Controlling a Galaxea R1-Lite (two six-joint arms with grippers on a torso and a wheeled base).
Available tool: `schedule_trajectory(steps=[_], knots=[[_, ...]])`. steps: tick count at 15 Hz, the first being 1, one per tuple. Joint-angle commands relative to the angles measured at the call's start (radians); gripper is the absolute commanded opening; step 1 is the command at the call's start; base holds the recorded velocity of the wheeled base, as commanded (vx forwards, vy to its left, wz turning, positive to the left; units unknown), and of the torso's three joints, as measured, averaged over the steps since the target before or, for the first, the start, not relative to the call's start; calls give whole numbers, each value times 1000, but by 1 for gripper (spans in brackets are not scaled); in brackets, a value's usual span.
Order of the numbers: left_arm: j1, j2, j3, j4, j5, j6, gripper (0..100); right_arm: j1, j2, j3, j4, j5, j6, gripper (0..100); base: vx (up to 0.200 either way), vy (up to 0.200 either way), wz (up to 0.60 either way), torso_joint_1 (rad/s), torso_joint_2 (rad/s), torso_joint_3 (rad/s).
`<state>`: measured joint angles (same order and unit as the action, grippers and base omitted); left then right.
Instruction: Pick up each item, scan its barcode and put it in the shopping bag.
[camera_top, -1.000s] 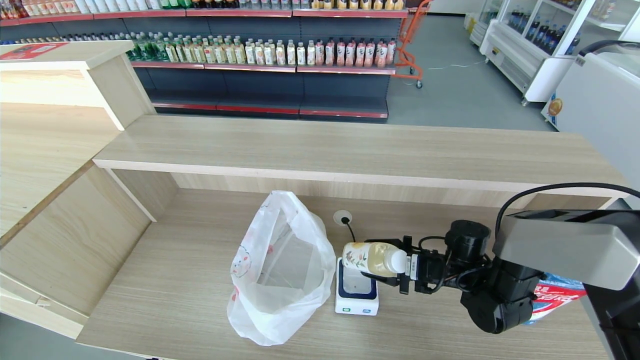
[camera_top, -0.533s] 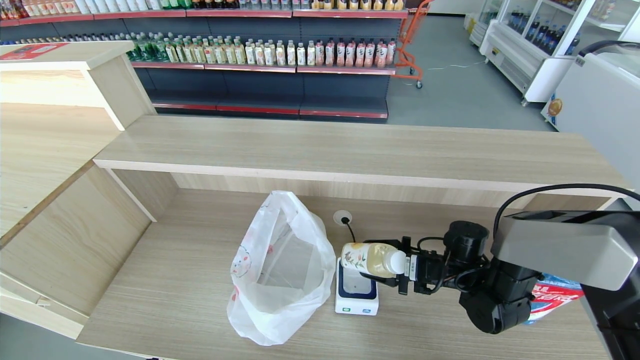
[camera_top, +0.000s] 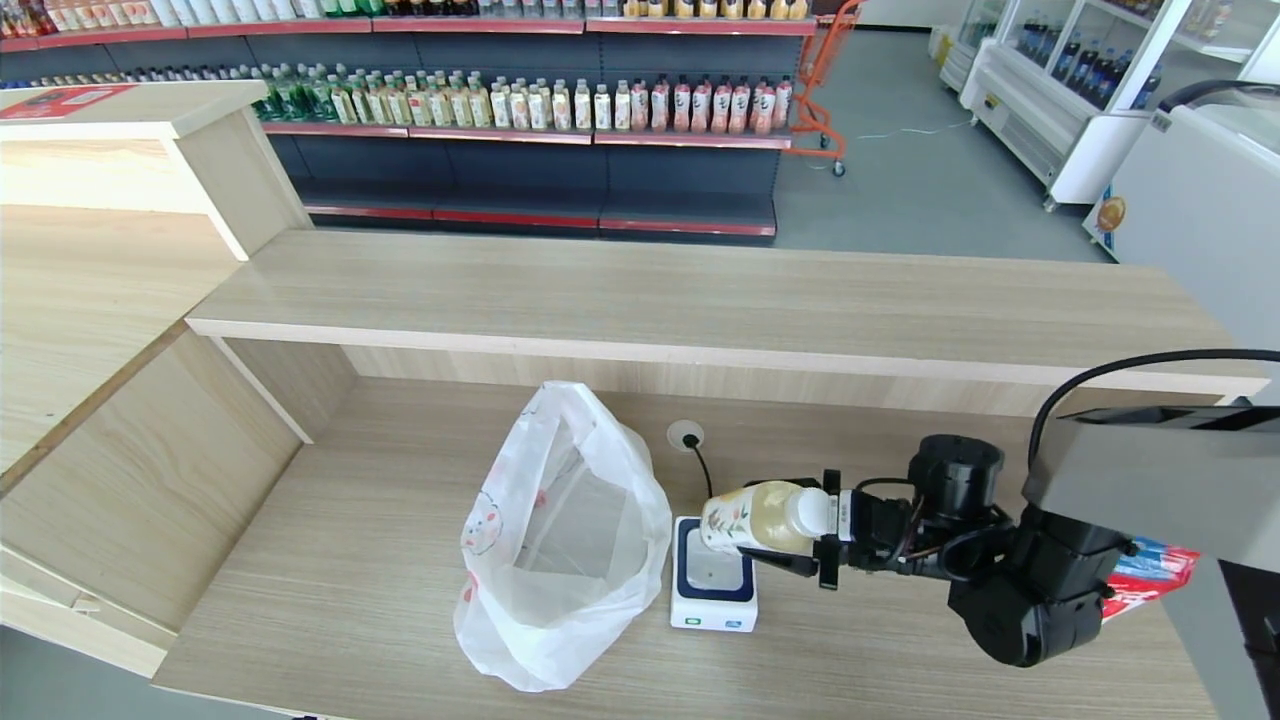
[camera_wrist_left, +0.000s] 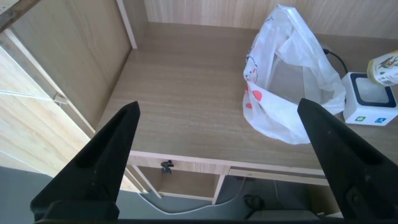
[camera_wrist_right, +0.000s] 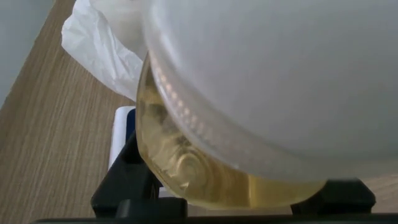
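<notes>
A bottle of pale yellow drink (camera_top: 762, 515) with a white cap and flowered label lies sideways in my right gripper (camera_top: 792, 524), which is shut on it near the cap. Its base hangs over the small white scanner (camera_top: 712, 578) on the lower counter. In the right wrist view the bottle (camera_wrist_right: 205, 168) is very close, with the scanner (camera_wrist_right: 122, 134) and the bag (camera_wrist_right: 99, 43) beyond it. The white plastic shopping bag (camera_top: 560, 540) stands open just left of the scanner. My left gripper (camera_wrist_left: 214, 162) hangs open off the counter's front left, looking at the bag (camera_wrist_left: 280, 93) and scanner (camera_wrist_left: 370, 99).
A red and blue packet (camera_top: 1150, 575) lies on the counter behind my right arm. A raised wooden ledge (camera_top: 700, 300) runs along the back, and a side panel (camera_top: 150, 480) closes the left. The scanner's cable goes into a hole (camera_top: 685, 435).
My right arm has drawn a little to the right with the bottle. The bottle's base now sits over the scanner's right part and is tilted slightly. The bag and scanner have not moved.
</notes>
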<state>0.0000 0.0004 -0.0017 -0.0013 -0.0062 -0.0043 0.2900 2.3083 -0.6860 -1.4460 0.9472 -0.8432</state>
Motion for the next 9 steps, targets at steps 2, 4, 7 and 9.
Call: schedule_trajectory(steps=[2, 4, 7, 9], knots=[[0, 0, 0, 0, 0, 0, 100, -26, -202, 40, 111, 4, 110, 0, 0, 0, 0, 0, 0, 0], [0, 0, 0, 0, 0, 0, 100, -26, -336, 82, 202, -1, 282, 0, 0, 0, 0, 0, 0, 0], [0, 0, 0, 0, 0, 0, 100, -28, -546, 171, 384, -94, 486, 0, 0, 0, 0, 0, 0, 0], [0, 0, 0, 0, 0, 0, 100, -23, -649, 230, 383, -211, 701, 0, 0, 0, 0, 0, 0, 0]])
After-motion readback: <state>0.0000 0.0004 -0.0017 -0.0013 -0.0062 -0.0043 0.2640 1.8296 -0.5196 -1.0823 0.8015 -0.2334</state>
